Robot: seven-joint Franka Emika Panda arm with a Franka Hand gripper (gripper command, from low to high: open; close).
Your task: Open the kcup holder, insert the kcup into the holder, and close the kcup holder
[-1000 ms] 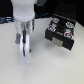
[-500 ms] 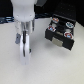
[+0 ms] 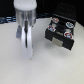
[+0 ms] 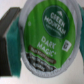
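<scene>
The kcup (image 4: pixel 47 32) fills the wrist view: a white pod with a green printed top, held against a teal-green finger pad (image 4: pixel 9 37). In the exterior view my gripper (image 3: pixel 25 49) hangs over the white table at the exterior view's left, shut on the kcup (image 3: pixel 25 41), which shows only as a pale blur. The kcup holder (image 3: pixel 64 17) is a black box at the exterior view's right. Its front is closed, with red-and-white-topped pods in round slots on top. The gripper stands apart from the holder, at its left.
The white table (image 3: pixel 45 67) spreads under the gripper and in front of the holder. A dark background band (image 3: pixel 7 19) runs along the table's far edge.
</scene>
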